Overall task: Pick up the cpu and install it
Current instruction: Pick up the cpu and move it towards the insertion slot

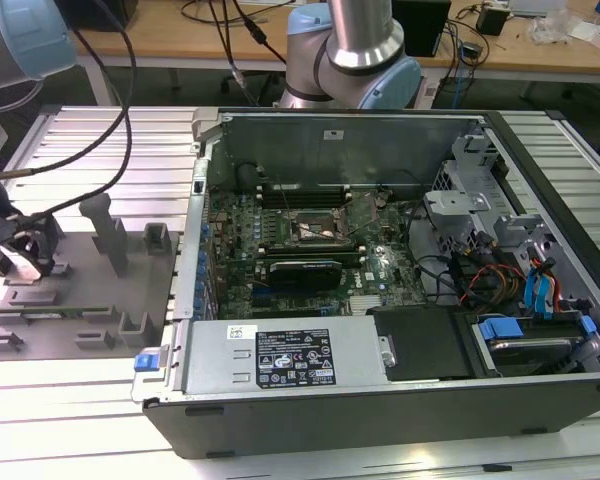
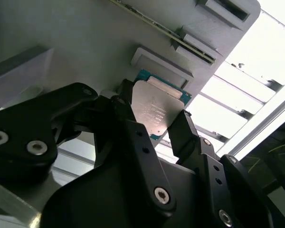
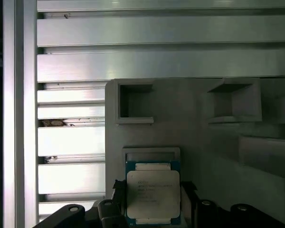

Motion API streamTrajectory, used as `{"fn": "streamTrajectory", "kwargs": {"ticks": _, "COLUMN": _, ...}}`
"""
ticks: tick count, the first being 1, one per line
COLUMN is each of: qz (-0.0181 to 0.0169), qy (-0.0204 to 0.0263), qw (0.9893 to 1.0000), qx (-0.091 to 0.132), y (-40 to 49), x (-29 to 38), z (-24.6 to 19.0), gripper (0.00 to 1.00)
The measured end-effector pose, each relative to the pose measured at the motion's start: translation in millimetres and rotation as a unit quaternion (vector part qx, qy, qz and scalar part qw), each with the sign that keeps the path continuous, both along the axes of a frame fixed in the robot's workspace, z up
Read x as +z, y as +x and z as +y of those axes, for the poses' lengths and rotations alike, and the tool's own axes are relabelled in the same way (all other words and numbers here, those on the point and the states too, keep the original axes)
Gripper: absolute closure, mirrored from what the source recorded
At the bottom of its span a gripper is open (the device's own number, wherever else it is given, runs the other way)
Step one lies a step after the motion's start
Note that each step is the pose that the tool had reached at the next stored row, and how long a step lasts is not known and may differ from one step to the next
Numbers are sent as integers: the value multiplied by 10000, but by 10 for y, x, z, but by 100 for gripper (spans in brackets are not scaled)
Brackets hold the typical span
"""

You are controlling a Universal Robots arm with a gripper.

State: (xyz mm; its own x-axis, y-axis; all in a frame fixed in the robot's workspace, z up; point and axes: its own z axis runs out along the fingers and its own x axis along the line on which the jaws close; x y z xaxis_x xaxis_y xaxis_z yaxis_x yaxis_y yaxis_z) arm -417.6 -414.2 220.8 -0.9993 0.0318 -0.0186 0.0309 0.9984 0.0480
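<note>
Clamping the cpu [image 2: 156, 114] between the jaws at the grey tray [image 3: 204, 152] — grasped, yet to be seated in the socket [image 1: 318, 232].

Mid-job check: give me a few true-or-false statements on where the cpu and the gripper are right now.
1. The cpu is clamped between the gripper fingers. True.
2. The cpu sits in the socket. False: it is at the grey fixture tray, outside the case.
3. The case is open, with the motherboard exposed. True.
4. The gripper is inside the case. False: it is over the tray, at the exterior view's left.
</note>
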Motion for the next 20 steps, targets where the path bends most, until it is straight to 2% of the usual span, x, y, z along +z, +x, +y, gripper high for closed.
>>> {"fn": "streamTrajectory", "kwargs": {"ticks": 6, "qz": 1, "qy": 0, "qw": 10000, "qx": 0, "y": 0, "x": 40, "z": 0, "gripper": 45}}
{"fn": "streamTrajectory", "kwargs": {"ticks": 8, "qz": 1, "qy": 0, "qw": 10000, "qx": 0, "y": 0, "x": 99, "z": 0, "gripper": 45}}
{"fn": "streamTrajectory", "kwargs": {"ticks": 17, "qz": 0, "qy": 0, "qw": 10000, "qx": 0, "y": 0, "x": 205, "z": 1, "gripper": 45}}
{"fn": "streamTrajectory", "kwargs": {"ticks": 20, "qz": 0, "qy": 0, "qw": 10000, "qx": 0, "y": -1, "x": 289, "z": 1, "gripper": 45}}
